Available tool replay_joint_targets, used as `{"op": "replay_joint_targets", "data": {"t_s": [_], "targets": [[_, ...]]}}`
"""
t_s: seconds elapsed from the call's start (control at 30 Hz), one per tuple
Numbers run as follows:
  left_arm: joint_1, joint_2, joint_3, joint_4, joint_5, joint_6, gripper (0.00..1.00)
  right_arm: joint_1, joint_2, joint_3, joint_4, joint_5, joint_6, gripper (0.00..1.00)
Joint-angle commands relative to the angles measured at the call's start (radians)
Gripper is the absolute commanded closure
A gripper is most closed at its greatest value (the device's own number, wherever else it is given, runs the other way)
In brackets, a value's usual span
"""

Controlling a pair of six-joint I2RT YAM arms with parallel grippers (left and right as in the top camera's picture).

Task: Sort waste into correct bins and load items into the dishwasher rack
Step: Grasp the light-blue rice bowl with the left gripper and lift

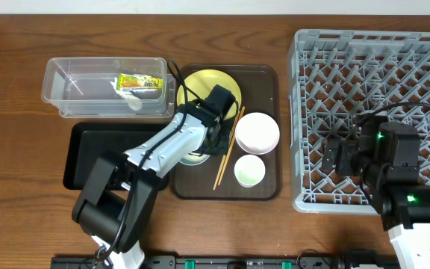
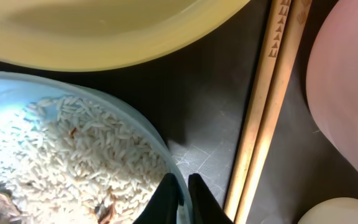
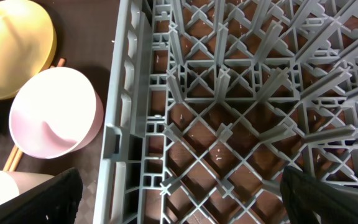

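Observation:
My left gripper is shut on the rim of the light blue bowl, which holds white rice. In the overhead view the gripper is over the brown serving tray, and the bowl is mostly hidden under the arm. The yellow plate, chopsticks, white bowl and small white cup sit on that tray. The wrapper and tissue lie in the clear tub. My right gripper is open and empty over the left edge of the dishwasher rack.
The black tray lies below the clear tub, left of the brown serving tray. In the right wrist view the rack wall stands between the white bowl and the pegs.

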Motion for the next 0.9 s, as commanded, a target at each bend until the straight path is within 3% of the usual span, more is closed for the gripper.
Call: {"op": "replay_joint_targets", "data": {"t_s": [0.0, 0.37, 0.6, 0.87], "targets": [[-0.01, 0.011, -0.013, -0.003, 0.063, -0.001, 0.94, 0.002, -0.002, 0.024, -0.003, -0.004, -0.013, 0.01], [0.007, -0.174, -0.012, -0.066, 0.063, 0.0, 0.94, 0.002, -0.002, 0.024, -0.011, -0.004, -0.013, 0.01], [0.116, -0.321, -0.013, -0.128, 0.101, 0.072, 0.94, 0.002, -0.002, 0.024, -0.011, -0.004, -0.013, 0.01], [0.409, -0.313, -0.013, -0.174, 0.467, 0.219, 0.94, 0.002, -0.002, 0.024, -0.013, -0.004, -0.013, 0.01]]}}
